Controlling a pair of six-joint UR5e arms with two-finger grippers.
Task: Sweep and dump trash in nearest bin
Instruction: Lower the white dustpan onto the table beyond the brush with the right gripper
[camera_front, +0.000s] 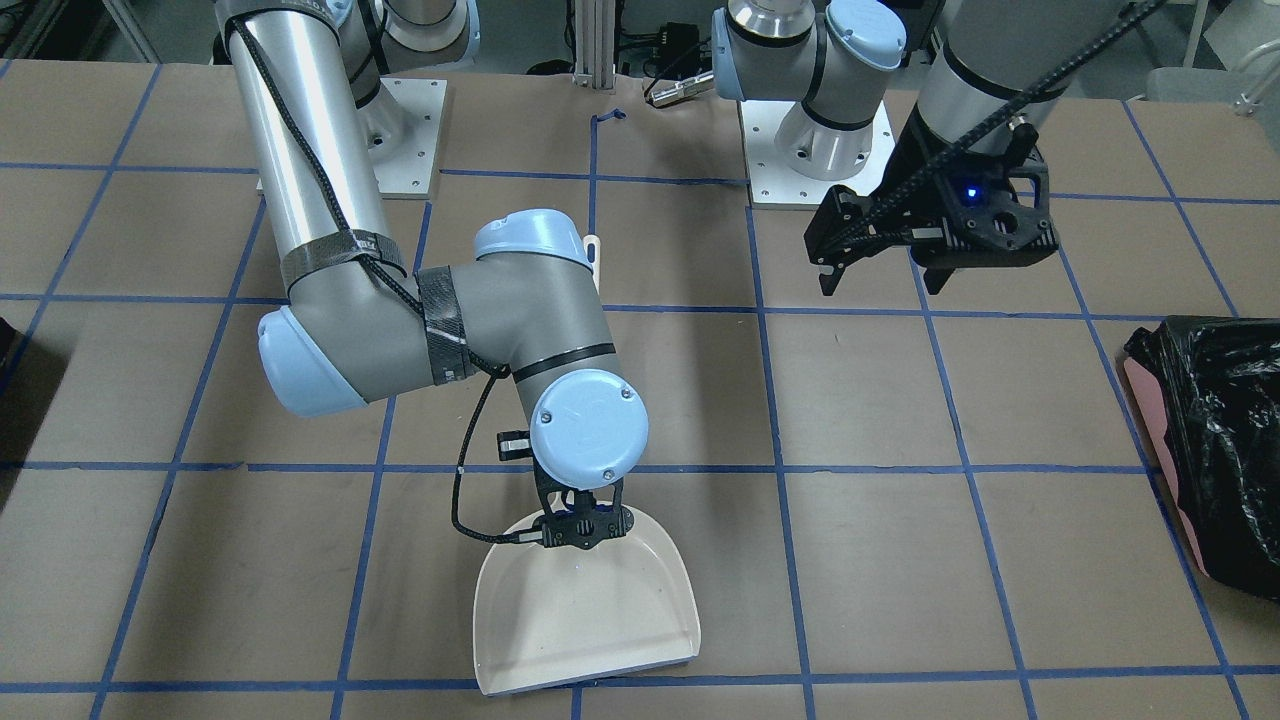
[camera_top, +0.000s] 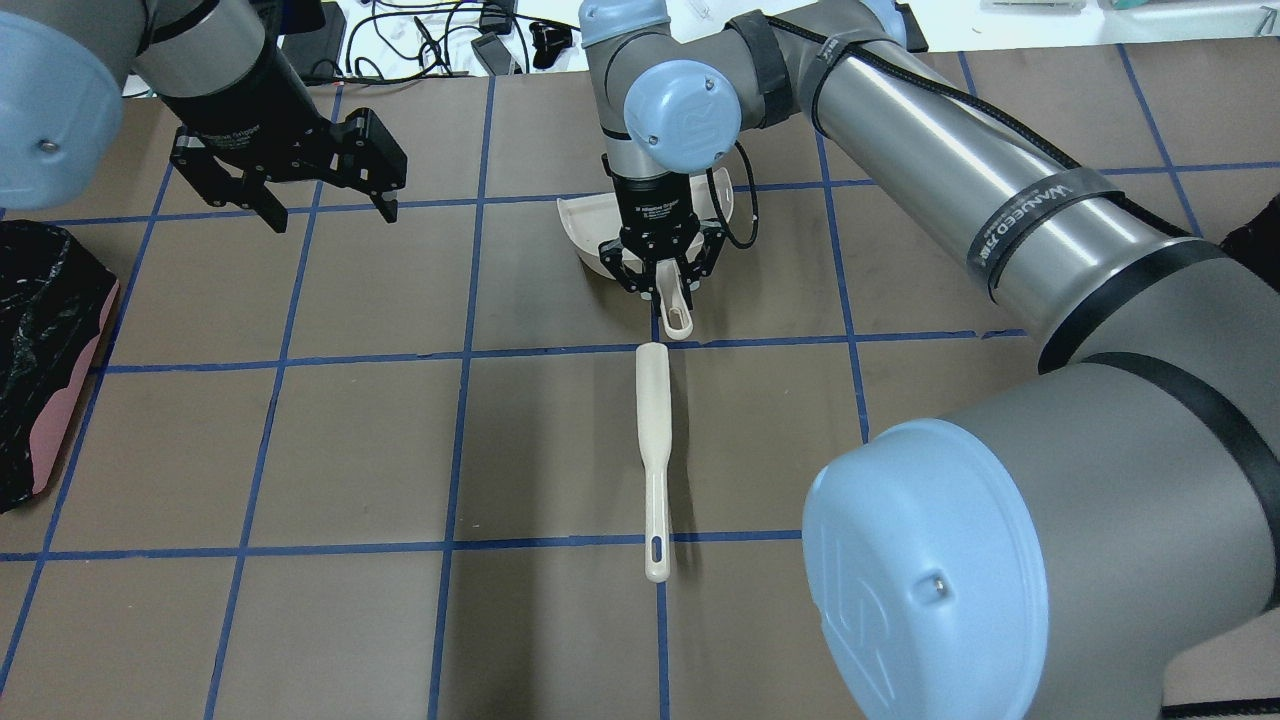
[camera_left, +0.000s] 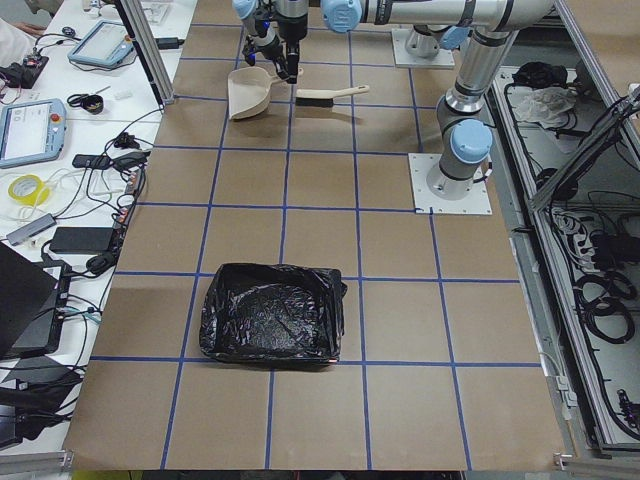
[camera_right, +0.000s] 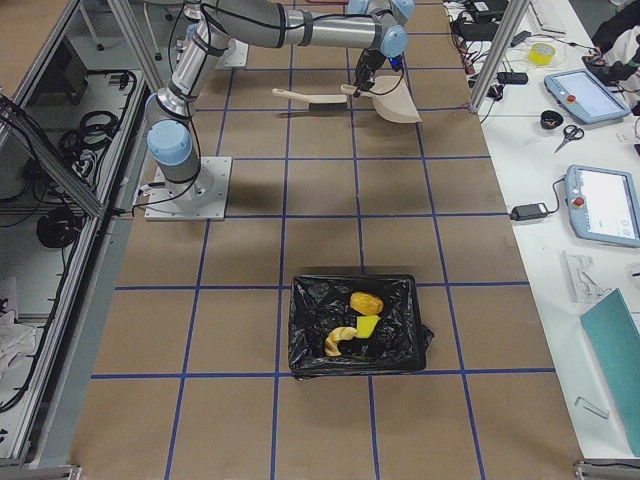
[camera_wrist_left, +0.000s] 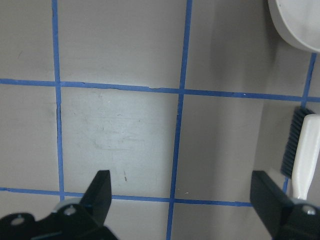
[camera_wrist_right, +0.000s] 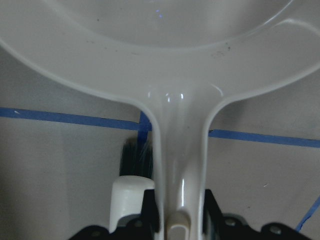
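your right hand (camera_top: 665, 283) is closed down narrow on the dustpan handle (camera_wrist_right: 180, 165), with a finger tight against each side, so the pan can't twist in the grip. the white dustpan (camera_front: 585, 610) is held up off the worktop (camera_front: 900, 560), its open lip pointing away from the robot, and its bowl is empty. just behind the handle's end the cream brush (camera_top: 655, 450) lies loose on the worktop, roughly in line with the pan, and nothing holds it. your left hand (camera_top: 330, 213) hangs above the worktop well off on its own side, fingers spread wide with nothing in them, and clear of the pan and brush. the trash is already dumped: the bun (camera_right: 366, 301), the ring pastry (camera_right: 338, 343) and the yellow-green block (camera_right: 368, 326) sit close together inside the black-lined bin (camera_right: 300, 330) at the robot's right end. the other lined bin (camera_left: 222, 320), at the left end, shows none of them. i'd judge the sweeping and dumping done, and all that's left for you is to put down the pan
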